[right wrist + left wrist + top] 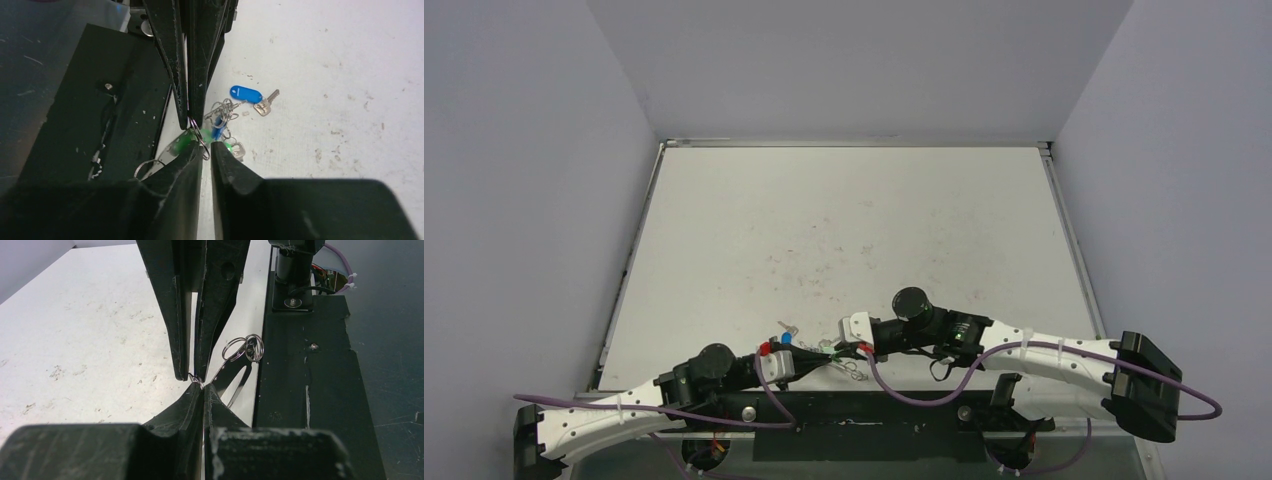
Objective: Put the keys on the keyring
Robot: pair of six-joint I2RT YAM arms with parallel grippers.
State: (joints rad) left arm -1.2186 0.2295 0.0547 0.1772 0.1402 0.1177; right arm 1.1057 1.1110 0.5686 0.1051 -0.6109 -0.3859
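I find the left gripper (pixel 202 389) fingers pinched shut on the keyring (pixel 198 133) wire. The right gripper (pixel 206 151) fingers are narrow at the same wire, and I cannot tell if they bite. Green keys (pixel 181 144) sit just beside the tips and the blue key (pixel 246 93) lies on the tabletop (pixel 325 60) beyond. Both arms lie low, tip to tip, at the near edge, with open tabletop farther in.

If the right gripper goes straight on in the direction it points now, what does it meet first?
Most likely the small wire ring right at its tips, then almost at once the left gripper, which faces the right gripper tip to tip. Depth is unclear.
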